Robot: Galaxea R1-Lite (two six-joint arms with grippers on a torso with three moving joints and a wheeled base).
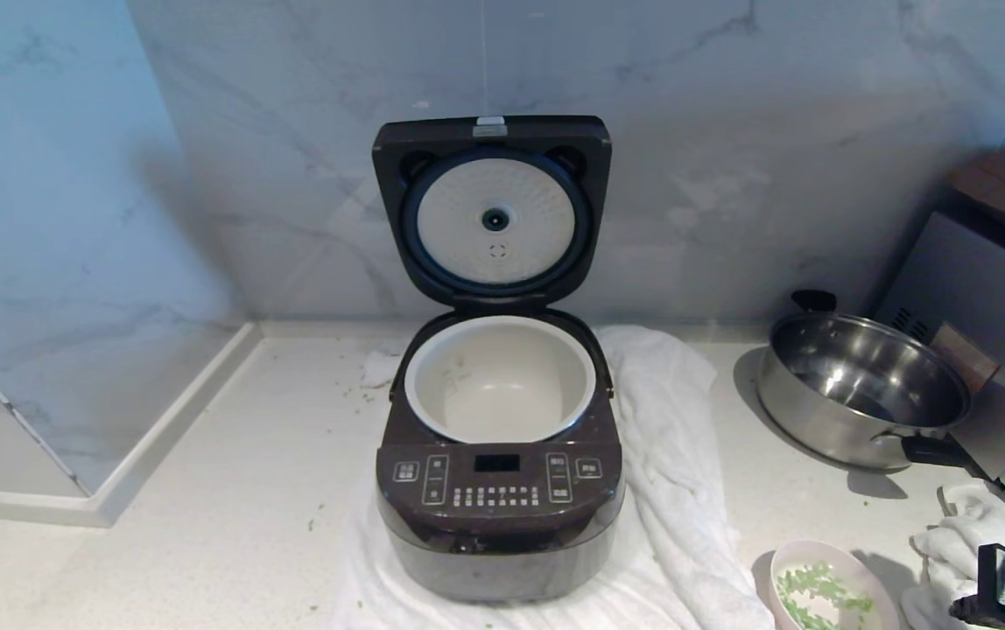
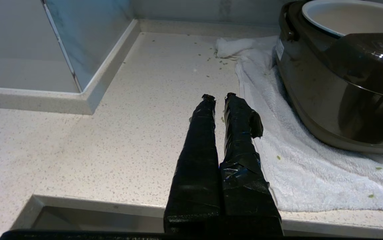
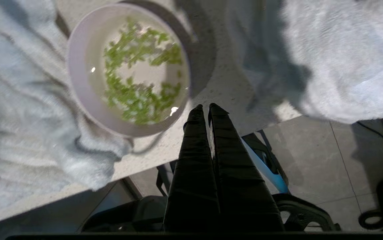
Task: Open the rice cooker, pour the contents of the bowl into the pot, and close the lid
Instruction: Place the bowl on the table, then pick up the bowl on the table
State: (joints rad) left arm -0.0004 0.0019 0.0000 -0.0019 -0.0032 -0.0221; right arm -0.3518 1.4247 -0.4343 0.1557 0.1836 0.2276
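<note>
The dark-brown rice cooker point(image 1: 499, 516) stands on a white towel with its lid point(image 1: 492, 210) swung upright, the pale dimpled plate facing me. Its cream pot point(image 1: 500, 381) looks nearly empty. The small pink bowl point(image 1: 853, 569) sits at the counter's front right, holding the contents point(image 1: 818, 591), chopped green bits. My right gripper point(image 3: 208, 108) is shut and empty, hovering over the counter edge just beside the bowl point(image 3: 88, 100) without touching it. In the left wrist view my left gripper point(image 2: 219, 97) is shut and empty, high over the counter to the left of the cooker point(image 2: 338, 100).
A steel pan point(image 1: 861, 385) with black handles stands at the right. Behind it is a grey appliance point(image 1: 984, 297). A crumpled white cloth point(image 1: 958, 542) lies right of the bowl. The towel point(image 1: 669, 490) spreads beyond the cooker. A raised ledge point(image 1: 161, 437) borders the counter's left.
</note>
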